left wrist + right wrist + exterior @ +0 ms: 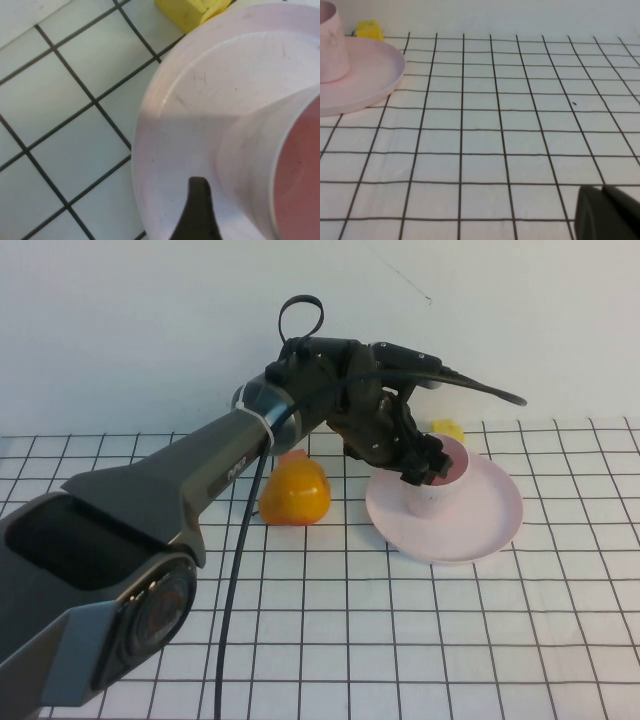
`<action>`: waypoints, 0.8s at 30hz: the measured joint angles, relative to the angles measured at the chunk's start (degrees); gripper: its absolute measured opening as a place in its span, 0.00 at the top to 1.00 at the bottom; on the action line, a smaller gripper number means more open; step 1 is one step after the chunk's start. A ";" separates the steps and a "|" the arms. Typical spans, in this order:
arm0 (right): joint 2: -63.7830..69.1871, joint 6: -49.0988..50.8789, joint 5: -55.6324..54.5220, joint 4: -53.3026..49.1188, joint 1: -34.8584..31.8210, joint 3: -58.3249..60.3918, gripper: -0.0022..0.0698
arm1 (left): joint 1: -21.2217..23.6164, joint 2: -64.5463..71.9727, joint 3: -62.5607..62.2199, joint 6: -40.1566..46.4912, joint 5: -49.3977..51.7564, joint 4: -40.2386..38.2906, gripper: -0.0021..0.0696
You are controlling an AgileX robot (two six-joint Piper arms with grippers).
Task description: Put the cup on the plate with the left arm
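Note:
The pale pink cup (438,492) stands upright on the pink plate (480,525), left of the plate's middle. My left gripper (428,468) is at the cup's rim on its near-left side, open. In the left wrist view one dark finger (198,210) hangs outside the cup wall (250,165) with a gap between them, over the plate (170,125); the other finger is out of view. My right gripper (605,192) is shut and empty, high over the table to the right of the plate (365,75) and cup (330,45); it is outside the high view.
An orange rounded object (296,492) lies left of the plate, under the left arm. A small yellow block (447,428) sits just behind the plate; it also shows in the left wrist view (192,11) and the right wrist view (369,29). A white wall bounds the back.

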 joint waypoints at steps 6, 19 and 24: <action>0.00 0.00 0.00 0.00 0.00 0.00 0.97 | 0.00 -2.50 -0.46 0.00 0.00 0.79 0.23; 0.00 0.00 0.00 0.00 0.00 0.00 0.97 | 0.00 -16.33 -0.57 -3.25 7.69 15.72 0.77; 0.00 0.00 0.00 0.00 0.00 0.00 0.97 | 0.00 -22.26 -0.57 -8.11 14.04 22.23 0.95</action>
